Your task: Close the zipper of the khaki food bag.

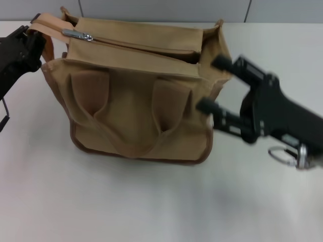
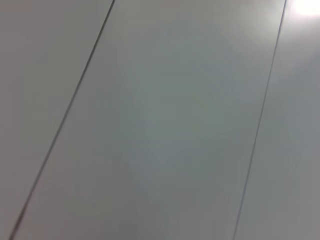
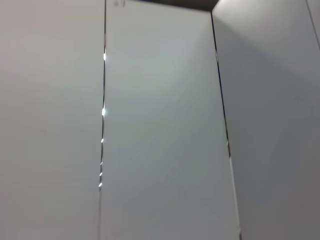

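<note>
The khaki food bag [image 1: 136,101] stands on the table in the head view, its one looped handle hanging down the front. The zipper [image 1: 141,44] runs along its top and gapes open toward the right end. Its silver pull tab [image 1: 76,35] lies near the left end. My left gripper [image 1: 31,44] is at the bag's left end, shut on the tan fabric there. My right gripper [image 1: 214,84] is open, its two black fingers just beside the bag's right end, holding nothing. Neither wrist view shows the bag.
The bag stands on a pale table [image 1: 151,201]. A grey panelled wall [image 1: 166,10] rises behind the table. Both wrist views show only grey panels with thin seams [image 2: 60,125] [image 3: 104,100]. A looped cable [image 1: 282,155] hangs under my right arm.
</note>
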Robot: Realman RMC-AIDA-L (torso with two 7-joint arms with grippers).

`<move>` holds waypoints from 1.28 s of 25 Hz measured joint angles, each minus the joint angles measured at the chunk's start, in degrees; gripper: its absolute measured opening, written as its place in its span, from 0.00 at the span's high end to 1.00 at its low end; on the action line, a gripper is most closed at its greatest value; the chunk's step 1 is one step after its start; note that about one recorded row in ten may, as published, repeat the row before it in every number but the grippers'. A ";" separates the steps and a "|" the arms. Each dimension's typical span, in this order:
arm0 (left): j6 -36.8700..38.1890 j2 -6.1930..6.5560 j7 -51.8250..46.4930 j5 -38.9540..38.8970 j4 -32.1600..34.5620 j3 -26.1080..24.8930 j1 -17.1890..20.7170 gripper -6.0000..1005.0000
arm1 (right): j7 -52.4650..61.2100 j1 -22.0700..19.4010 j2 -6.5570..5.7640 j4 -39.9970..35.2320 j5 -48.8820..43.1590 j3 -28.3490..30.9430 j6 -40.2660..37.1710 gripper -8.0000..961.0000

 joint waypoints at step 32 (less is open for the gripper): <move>6.68 -0.19 -9.13 0.08 -0.66 2.22 -2.28 0.97 | -60.57 7.55 0.00 -17.60 29.50 -28.76 29.77 0.15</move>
